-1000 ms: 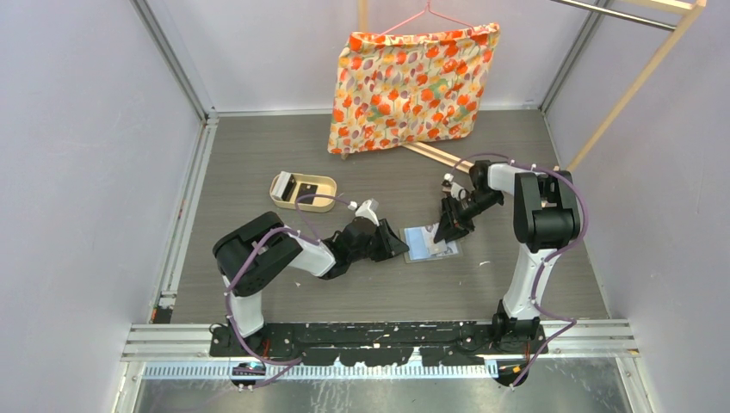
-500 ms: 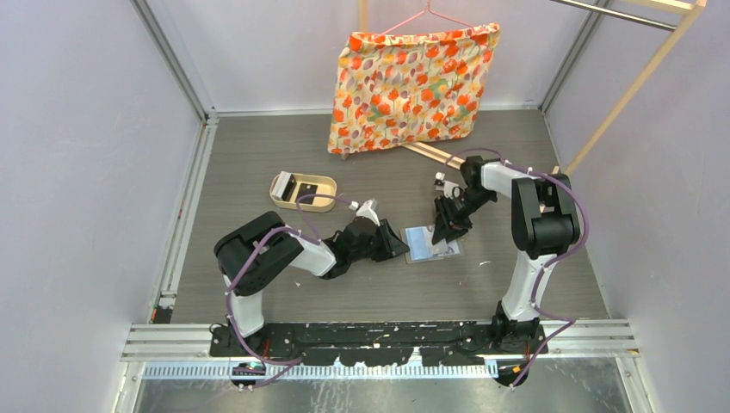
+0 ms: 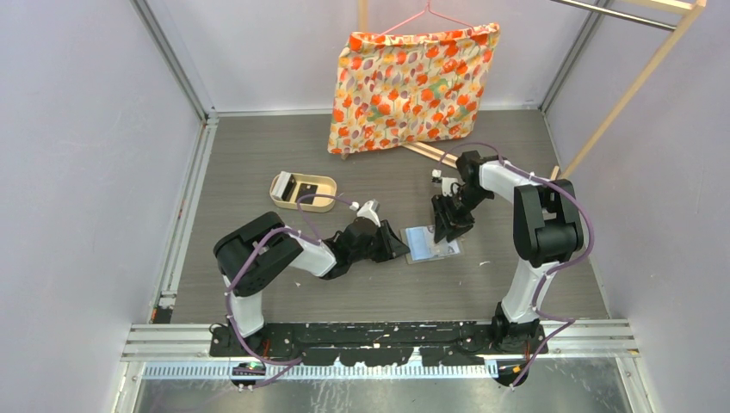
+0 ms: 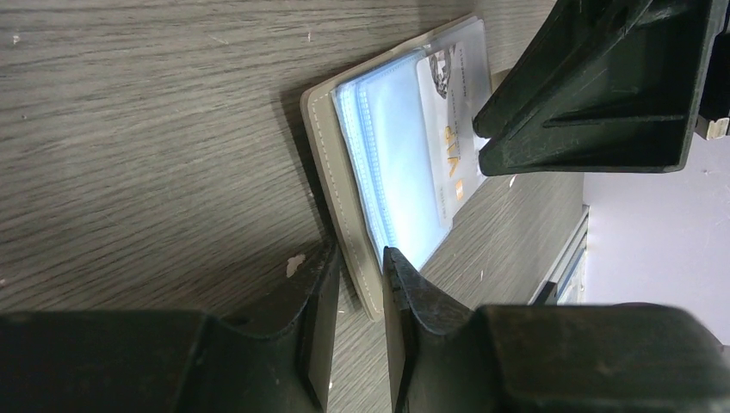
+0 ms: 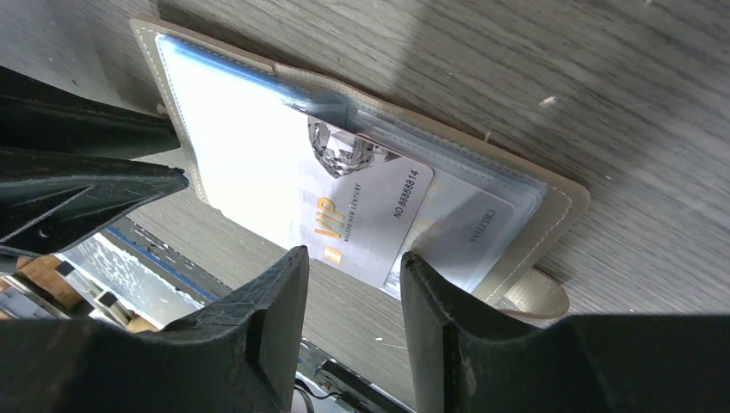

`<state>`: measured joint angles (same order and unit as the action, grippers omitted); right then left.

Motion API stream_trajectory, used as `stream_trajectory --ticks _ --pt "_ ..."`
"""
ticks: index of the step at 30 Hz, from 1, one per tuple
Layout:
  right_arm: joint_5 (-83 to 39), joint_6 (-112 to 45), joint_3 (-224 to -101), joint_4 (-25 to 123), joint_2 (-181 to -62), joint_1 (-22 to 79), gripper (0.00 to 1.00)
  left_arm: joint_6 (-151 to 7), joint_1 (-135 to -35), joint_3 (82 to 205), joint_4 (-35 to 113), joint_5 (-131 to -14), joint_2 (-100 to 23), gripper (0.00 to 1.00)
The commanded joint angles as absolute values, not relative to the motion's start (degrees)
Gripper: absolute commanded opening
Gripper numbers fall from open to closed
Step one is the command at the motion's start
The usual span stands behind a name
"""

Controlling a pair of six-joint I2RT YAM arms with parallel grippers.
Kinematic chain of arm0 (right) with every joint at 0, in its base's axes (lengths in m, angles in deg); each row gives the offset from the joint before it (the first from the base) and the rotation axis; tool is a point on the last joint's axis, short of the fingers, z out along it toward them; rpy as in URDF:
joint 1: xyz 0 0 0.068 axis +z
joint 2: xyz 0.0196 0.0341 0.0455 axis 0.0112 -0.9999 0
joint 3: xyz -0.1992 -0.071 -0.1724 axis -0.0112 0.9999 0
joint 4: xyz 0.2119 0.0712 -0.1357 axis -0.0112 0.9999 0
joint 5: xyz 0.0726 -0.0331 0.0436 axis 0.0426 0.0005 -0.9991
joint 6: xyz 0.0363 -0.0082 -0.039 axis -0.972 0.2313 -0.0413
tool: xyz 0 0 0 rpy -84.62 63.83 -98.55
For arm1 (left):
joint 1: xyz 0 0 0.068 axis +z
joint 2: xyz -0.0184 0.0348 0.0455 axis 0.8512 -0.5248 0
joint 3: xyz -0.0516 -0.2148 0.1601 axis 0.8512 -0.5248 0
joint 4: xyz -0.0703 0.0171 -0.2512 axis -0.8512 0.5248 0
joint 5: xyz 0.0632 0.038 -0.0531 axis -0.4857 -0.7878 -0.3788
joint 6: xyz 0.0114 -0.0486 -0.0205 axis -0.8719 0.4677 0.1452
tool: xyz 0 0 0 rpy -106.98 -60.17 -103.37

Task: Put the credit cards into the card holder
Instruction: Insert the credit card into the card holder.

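1. Card holder (image 3: 429, 244): lies opened flat on the grey wood-grain table (image 3: 258, 146), between the two arms. Grey stitched cover faces down and the pale blue clear pockets (image 4: 392, 163) face up. A rounded closure tab (image 5: 538, 294) projects from one edge.

2. Left claw (image 4: 360, 280): pinches the grey cover at one edge of the card holder, one finger on either side of the stitched rim.

3. Right claw (image 5: 351, 260): fingers spread, gripping nothing. The fingertips stand just over the protruding end of a silver credit card (image 5: 366, 211).

4. Silver credit card: rests on the pockets. The end printed with a diamond graphic points toward the holder's far long edge. How far it sits inside a pocket cannot be determined. Legible print is "VIP" in gold and "NO 8888814"; a smaller line beside "VIP" is too fine to read.

5. Second card (image 5: 469, 232): pale, partly covered by the silver card, seen through clear plastic. Its print is too faint to read.

6. Tan oval tray (image 3: 303, 191): well apart to the left rear.

7. Floral fabric cover (image 3: 411, 86): hangs on a pink hanger at the back.
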<state>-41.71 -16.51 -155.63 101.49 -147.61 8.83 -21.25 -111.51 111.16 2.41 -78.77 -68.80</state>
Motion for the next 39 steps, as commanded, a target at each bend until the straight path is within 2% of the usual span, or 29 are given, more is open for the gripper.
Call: stream_trajectory --ticks 1,28,33,35,39 --pt "-38.54 -15.41 -157.06 101.44 -144.95 9.56 0.49 -22.87 -111.96 111.34 4.69 -79.03 -67.29 0.27" --pt "-48.89 -16.55 -157.64 100.48 -147.55 11.35 0.49 -23.58 -111.96 114.13 5.30 -76.86 -70.33 0.28" --pt "-45.25 -16.62 -157.24 99.17 -143.59 11.04 0.49 -23.85 -111.96 113.82 5.67 -77.43 -69.77 0.28" --pt "-42.39 -16.80 -156.36 98.10 -140.94 10.24 0.47 -24.10 -111.96 113.85 6.07 -77.56 -69.28 0.28" --pt "-36.73 -16.90 -154.32 96.62 -138.81 8.54 0.37 -24.28 -111.96 114.15 6.32 -77.52 -69.39 0.28"
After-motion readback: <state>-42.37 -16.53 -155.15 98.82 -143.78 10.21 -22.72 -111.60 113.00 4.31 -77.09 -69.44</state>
